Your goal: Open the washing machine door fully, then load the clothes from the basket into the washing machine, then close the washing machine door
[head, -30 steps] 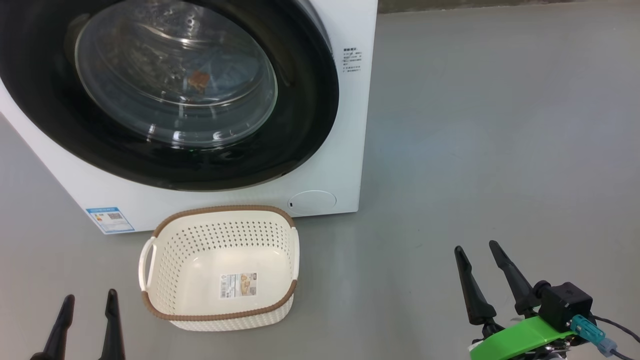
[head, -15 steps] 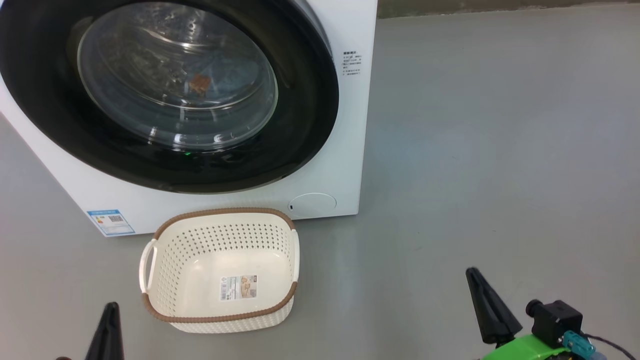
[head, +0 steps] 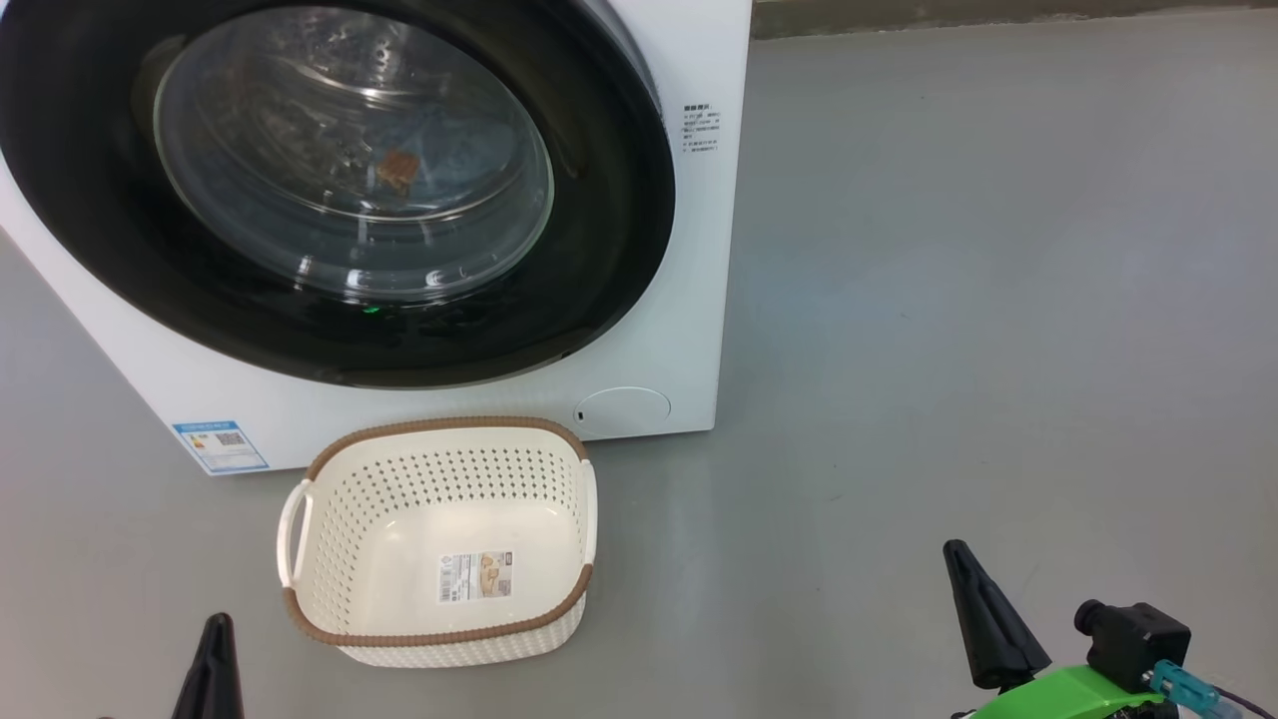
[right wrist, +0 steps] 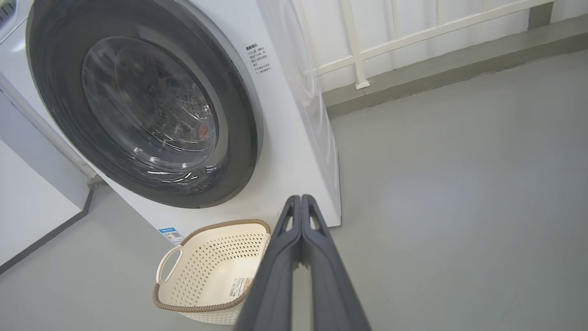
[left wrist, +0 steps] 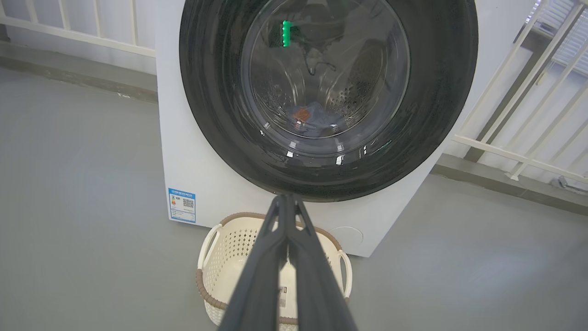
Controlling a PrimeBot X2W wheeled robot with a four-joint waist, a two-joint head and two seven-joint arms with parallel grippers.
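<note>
The washing machine door (head: 339, 190) sits flush against the front of the washing machine (head: 689, 250). Through its glass I can make out the clothes (left wrist: 317, 122) lying low in the drum, a bit of blue with an orange-brown patch. The basket (head: 439, 424) stands on the grey floor (head: 949, 300) just in front of the machine's bottom edge, below the door, and holds nothing but its barcode sticker.

To my eye all three steps look done (opening, loading, shutting), and what is in hand is the finish. The left gripper (left wrist: 286, 202) hangs on the robot's side of the basket, pointing toward the door, its jaws pressed together on nothing. The right gripper (right wrist: 301, 200) hangs over bare floor toward the machine's right front corner, jaws likewise closed and empty.

The next move, I'd judge, calls for little: a check that the door has latched all round (I can't tell that from here), with both arms kept clear of basket and door.
</note>
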